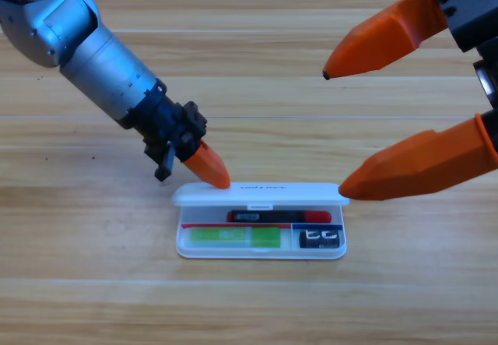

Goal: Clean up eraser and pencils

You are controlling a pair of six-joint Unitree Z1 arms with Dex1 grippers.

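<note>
Lying in one white plastic case (261, 251): two pencils (278, 216), one eraser (320, 239); left hand (208, 167) unclear at lid, right hand (336, 131) spread.

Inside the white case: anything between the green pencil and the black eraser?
High view: nothing lies loose between the translucent green pencil and the small black eraser; both sit in the front row of the white plastic case, below the red-and-black pencil.

The white case (261, 228) lies near the table's (78, 298) near edge, with bare wood to its left, right and near side. On its far side the left gripper (208, 167) touches the raised lid's (261, 192) left end, while the right gripper's (334, 131) spread jaws overhang the right end.
</note>
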